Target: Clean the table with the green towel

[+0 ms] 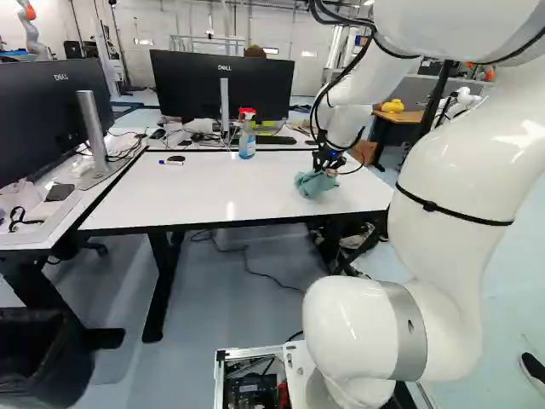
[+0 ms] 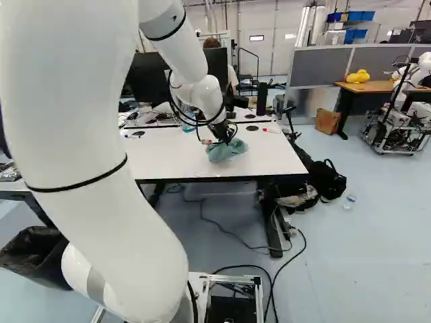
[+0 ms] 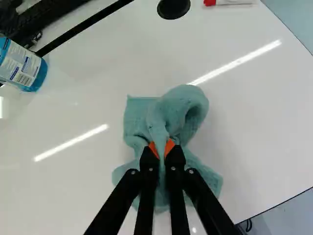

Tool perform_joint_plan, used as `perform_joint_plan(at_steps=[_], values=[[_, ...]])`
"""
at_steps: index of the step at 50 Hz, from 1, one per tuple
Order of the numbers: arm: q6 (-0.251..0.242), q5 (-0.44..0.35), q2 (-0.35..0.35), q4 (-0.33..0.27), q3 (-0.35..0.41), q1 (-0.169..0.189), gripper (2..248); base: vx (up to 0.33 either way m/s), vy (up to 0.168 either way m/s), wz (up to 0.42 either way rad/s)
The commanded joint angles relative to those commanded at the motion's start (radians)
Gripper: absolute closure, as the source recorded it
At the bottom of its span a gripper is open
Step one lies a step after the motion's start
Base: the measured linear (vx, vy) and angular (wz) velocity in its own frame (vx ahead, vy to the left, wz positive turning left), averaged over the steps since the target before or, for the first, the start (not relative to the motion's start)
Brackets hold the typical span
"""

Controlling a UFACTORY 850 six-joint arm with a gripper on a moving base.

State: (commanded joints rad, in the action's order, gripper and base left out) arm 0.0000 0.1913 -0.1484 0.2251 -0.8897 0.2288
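White arm (image 1: pixel 443 187) closest, tall at the right of the left base view, its black gripper (image 1: pixel 329 160) low over the white table (image 1: pixel 221 200). Wrist view: fingers clamped on a pinched-up fold of the green towel (image 3: pixel 171 115), orange pads (image 3: pixel 169 146) on either side, the remaining cloth crumpled on the tabletop toward the right end in the left base view. Beyond, near the table's far edge, spray bottle (image 1: pixel 247 143) upright and blue-ended marker (image 1: pixel 170 163) lying; farther back, black monitor (image 1: pixel 192 83) and, on a wooden desk (image 1: pixel 407 116), yellow object (image 1: pixel 392 106).
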Motion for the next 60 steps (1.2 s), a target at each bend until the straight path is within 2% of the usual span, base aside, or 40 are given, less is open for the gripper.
perform_joint_plan(at_steps=[11,25,51,60], values=[[0.000,0.000,-0.034,0.000,-0.007,0.000,220,0.000,0.000,0.000],[0.000,0.004,-0.034,0.000,-0.007,0.000,220,0.000,0.000,0.000],[0.000,0.120,-0.034,0.015,-0.007,0.001,220,0.000,0.000,0.000],[0.000,0.143,-0.034,0.018,-0.007,0.020,220,0.000,0.000,0.000]])
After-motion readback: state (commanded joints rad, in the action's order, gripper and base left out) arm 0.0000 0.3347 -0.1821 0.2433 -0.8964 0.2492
